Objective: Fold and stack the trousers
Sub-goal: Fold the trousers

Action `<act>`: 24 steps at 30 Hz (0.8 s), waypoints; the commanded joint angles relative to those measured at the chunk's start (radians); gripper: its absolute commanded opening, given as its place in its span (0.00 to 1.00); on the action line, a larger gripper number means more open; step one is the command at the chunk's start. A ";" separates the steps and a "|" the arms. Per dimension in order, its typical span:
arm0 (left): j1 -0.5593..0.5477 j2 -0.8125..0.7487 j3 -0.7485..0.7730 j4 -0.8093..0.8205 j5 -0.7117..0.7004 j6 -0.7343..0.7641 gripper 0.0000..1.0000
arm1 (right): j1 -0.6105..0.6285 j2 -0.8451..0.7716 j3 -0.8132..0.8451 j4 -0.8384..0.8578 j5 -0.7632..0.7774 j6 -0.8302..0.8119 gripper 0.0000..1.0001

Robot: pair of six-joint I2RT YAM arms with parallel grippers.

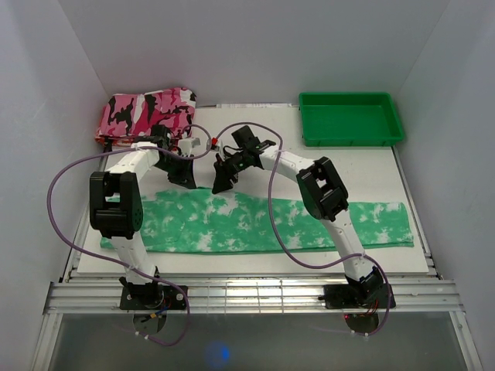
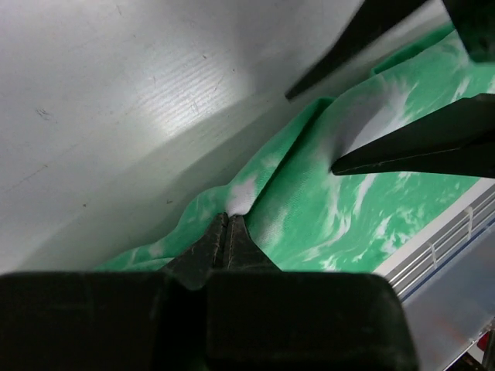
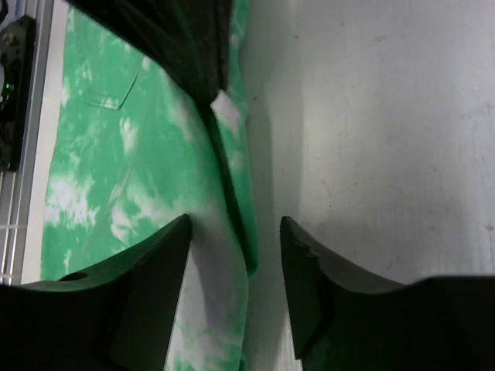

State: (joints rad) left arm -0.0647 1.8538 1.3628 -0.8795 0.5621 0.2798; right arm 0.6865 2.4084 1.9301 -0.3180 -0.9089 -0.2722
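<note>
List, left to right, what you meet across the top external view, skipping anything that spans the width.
camouflage cloth → left claw → right claw → green tray. The trousers stretch across nearly the whole width, so they take no place in the order.

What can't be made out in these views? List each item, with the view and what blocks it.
1. Top external: far edge of the trousers where the left gripper pinches it, hidden by both arms.
2. Top external: near edge of the camouflage cloth, behind the left arm.
3. Right wrist: whether the open right gripper touches the cloth; its fingers hide the contact.
4. Left wrist: the trousers' full extent, cut off by the frame.
</note>
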 commanded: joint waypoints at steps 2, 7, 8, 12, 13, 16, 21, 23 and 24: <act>-0.006 -0.027 0.024 0.028 0.036 -0.054 0.00 | 0.015 -0.017 0.026 0.002 -0.073 -0.021 0.47; -0.007 0.011 0.056 0.042 -0.013 -0.080 0.00 | 0.021 -0.094 -0.060 0.005 -0.085 -0.058 0.29; -0.006 0.018 0.061 0.045 -0.016 -0.083 0.00 | 0.022 -0.101 -0.069 0.002 -0.084 -0.065 0.26; -0.006 0.047 0.078 0.047 -0.034 -0.087 0.00 | 0.028 -0.117 -0.079 -0.039 -0.071 -0.079 0.23; -0.007 0.050 0.079 0.047 -0.034 -0.085 0.00 | 0.028 -0.115 -0.077 -0.046 -0.068 -0.081 0.28; -0.007 0.064 0.084 0.045 -0.036 -0.080 0.00 | 0.028 -0.127 -0.089 -0.050 -0.024 -0.082 0.30; -0.006 0.078 0.078 0.033 -0.057 -0.070 0.00 | 0.028 -0.140 -0.098 -0.046 0.073 -0.097 0.40; -0.006 0.079 0.076 0.033 -0.057 -0.068 0.00 | 0.028 -0.144 -0.106 -0.044 0.077 -0.120 0.27; -0.006 0.079 0.075 0.033 -0.062 -0.068 0.00 | 0.028 -0.146 -0.108 -0.044 0.080 -0.122 0.26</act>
State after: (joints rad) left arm -0.0692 1.9526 1.4162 -0.8520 0.5060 0.2054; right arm 0.7090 2.3310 1.8343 -0.3527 -0.8593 -0.3611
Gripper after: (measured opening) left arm 0.017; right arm 0.283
